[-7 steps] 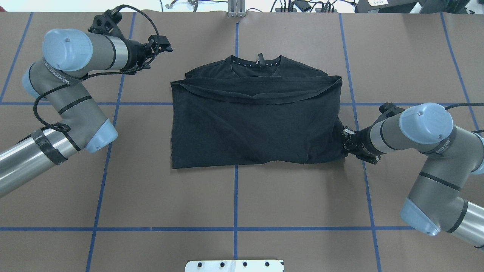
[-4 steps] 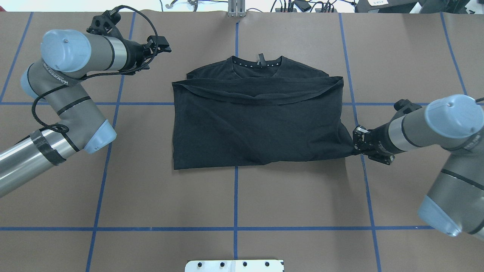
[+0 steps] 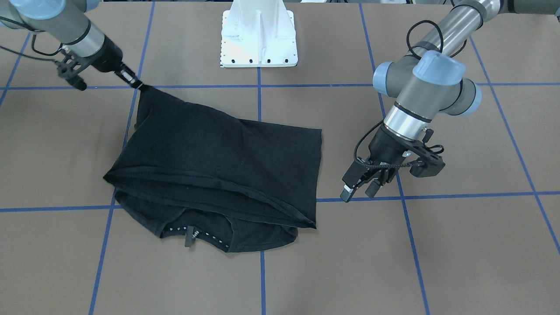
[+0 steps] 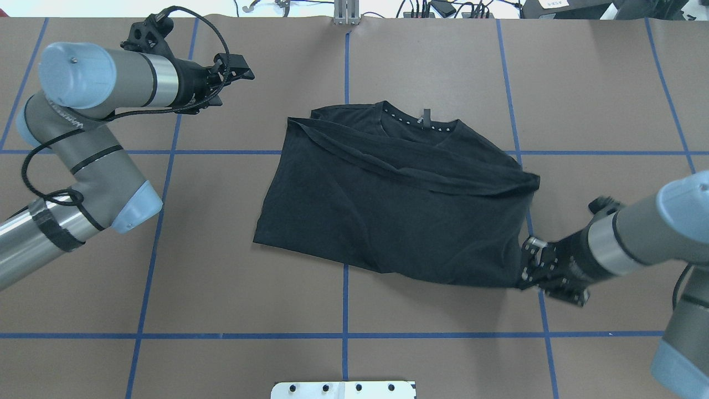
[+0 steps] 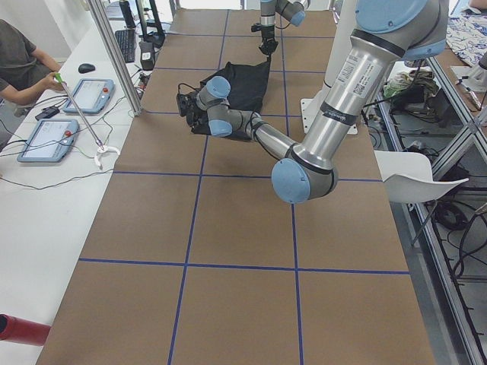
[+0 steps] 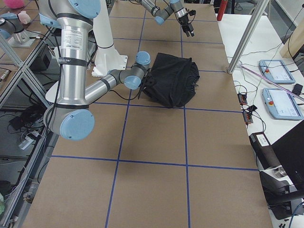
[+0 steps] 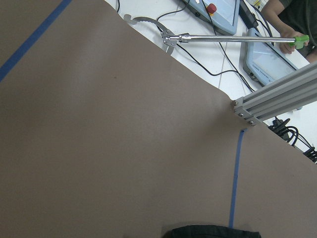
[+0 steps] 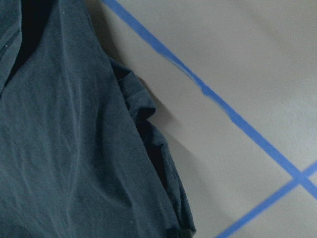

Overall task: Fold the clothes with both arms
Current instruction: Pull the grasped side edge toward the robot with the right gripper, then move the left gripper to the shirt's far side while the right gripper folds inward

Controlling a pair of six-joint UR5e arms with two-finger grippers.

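Since the earlier overhead picture, the t-shirt (image 4: 399,210) has been dragged and turned on the table (image 4: 221,288). Its corner on the robot's right has been pulled closer to the white base (image 4: 343,389) and further out to the right. The folded edge, which was square to the blue tape lines (image 4: 345,299), is now set at a slant to them.

That corner is pinched by the right gripper (image 4: 526,272). In the front-facing view the cloth is seen drawn up into a taut point at the closed fingertips (image 3: 135,83), and it spreads out flat from there. In the right wrist view only dark fabric and tape lines are shown, and the fingers themselves cannot be seen.

The t-shirt is laid folded in half, its hem brought up to just short of the collar (image 4: 418,123). The collar, with its dotted tape, is left uncovered on the side away from the white base.

The left gripper (image 4: 241,65) is held above the table, further from the white base than the t-shirt and well apart from it on the robot's left. Its fingers (image 3: 346,192) are spread, and nothing is held between them. In the left wrist view only a sliver of the black cloth is seen, at the bottom edge.
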